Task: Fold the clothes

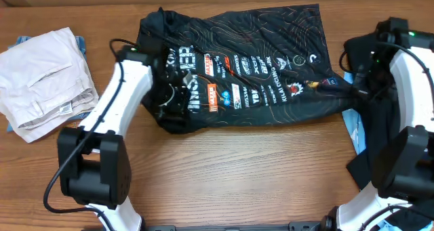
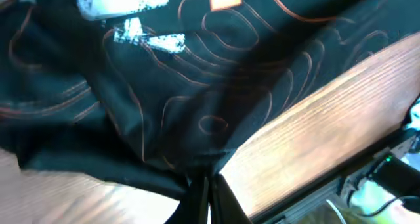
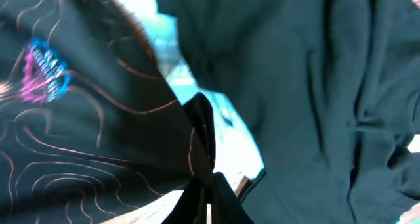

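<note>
The jersey [image 1: 264, 61] lies spread on the desk [image 1: 271, 166], its long axis running straight from the left gripper [image 1: 175, 95] to the right gripper [image 1: 355, 89], each clamped tight on the cloth edge nearest it, so neither arm is nearer.

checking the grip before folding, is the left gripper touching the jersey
Touching. In the left wrist view the left gripper is shut on the jersey edge.

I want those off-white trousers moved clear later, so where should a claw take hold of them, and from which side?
Probably the bunched near-right edge of the trousers, coming down from above on the right: the cloth is creased up there, and that side faces the left arm.
</note>
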Controlling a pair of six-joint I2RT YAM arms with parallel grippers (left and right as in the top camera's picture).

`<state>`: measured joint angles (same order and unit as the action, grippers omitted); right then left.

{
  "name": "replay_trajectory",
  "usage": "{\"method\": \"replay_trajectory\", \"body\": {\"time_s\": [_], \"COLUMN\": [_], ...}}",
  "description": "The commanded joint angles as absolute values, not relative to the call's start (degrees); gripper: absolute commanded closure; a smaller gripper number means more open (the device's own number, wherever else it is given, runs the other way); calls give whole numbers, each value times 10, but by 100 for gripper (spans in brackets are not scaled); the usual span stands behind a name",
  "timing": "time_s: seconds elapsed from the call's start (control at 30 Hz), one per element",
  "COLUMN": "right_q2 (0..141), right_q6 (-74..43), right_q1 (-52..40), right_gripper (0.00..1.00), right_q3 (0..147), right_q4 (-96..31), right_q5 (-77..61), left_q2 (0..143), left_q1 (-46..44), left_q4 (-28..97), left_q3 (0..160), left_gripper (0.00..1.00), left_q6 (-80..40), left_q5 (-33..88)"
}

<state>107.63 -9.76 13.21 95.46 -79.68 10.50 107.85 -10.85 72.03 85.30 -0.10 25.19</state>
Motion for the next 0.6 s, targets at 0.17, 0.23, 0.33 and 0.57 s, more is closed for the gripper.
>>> {"method": "replay_trajectory", "body": {"time_s": [0.17, 0.23, 0.33, 0.57], "right_q2": [1067, 1067, 1067, 1067], "right_q6": [-111, -111, -111, -111], "right_q1": [137, 137, 137, 136], "right_gripper": [96, 96, 96, 96], "right_q3": [955, 955, 955, 955], "right_q4": [-782, -776, -774, -772], "right_q5": [102, 103, 102, 91], "left_q2": [1078, 1078, 1078, 1079], "left_q1": [-135, -128, -109, -51], "left_q4": [753, 818, 912, 757], "left_q3": [863, 872, 901, 919], "left_gripper": [96, 96, 96, 81], "left_q6": [13, 63, 201, 100], "left_q5": [352, 437, 561, 486]}}
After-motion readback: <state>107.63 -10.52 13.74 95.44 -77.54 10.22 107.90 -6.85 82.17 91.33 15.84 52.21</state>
